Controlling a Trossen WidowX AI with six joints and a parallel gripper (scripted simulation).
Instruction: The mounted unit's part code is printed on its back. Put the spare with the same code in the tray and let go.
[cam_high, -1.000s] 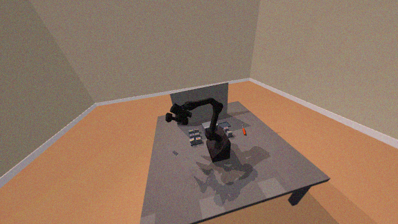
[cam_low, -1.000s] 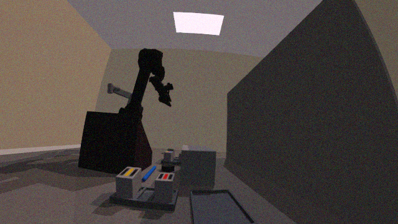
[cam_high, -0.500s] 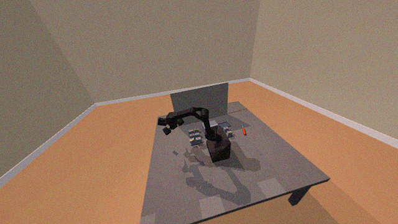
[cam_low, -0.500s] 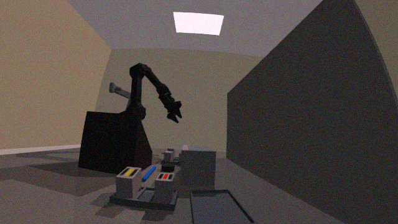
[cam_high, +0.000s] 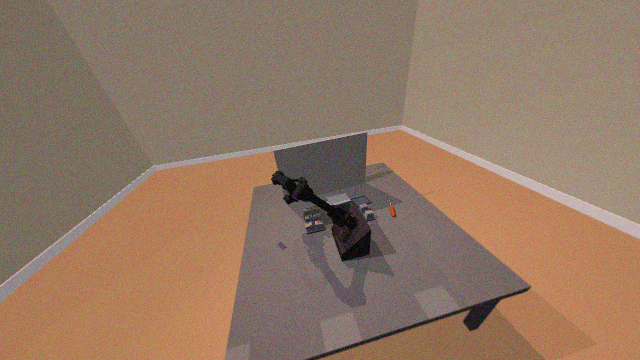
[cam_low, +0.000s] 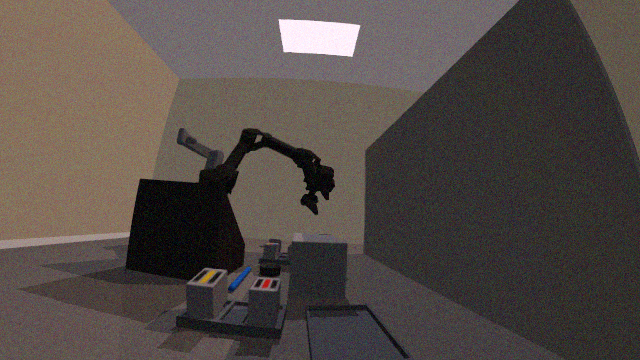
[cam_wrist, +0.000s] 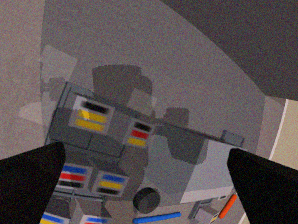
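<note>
Hanging high above the table (cam_high: 440, 260), the gripper (cam_low: 314, 200) has its fingers spread wide with nothing between them, its jaws pointing down toward the cluster of parts. In the exterior view two spare blocks stand on a dark rack (cam_low: 230, 325): one (cam_low: 206, 292) with a yellow stripe on top, one (cam_low: 263, 296) with a red stripe, and a blue pen-like stick (cam_low: 239, 279) lies between them. The wrist view counts more: about six striped labels on grey blocks (cam_wrist: 100, 163), each showing bands of black, yellow, red or blue, though the blur keeps me from reading which code is which. The taller grey mounted unit (cam_low: 318, 269) stands just beside the rack, under the gripper, and one flat dark tray (cam_low: 350, 332) lies in front of it, nearest the exterior camera. The top view shows the single orange-handled tool (cam_high: 392, 210) lying apart on the table, the upright grey panel (cam_high: 322, 162) at its far edge, and the arm's dark base (cam_high: 356, 239). Which spare matches the unit, I cannot tell; none sits in the tray.
</note>
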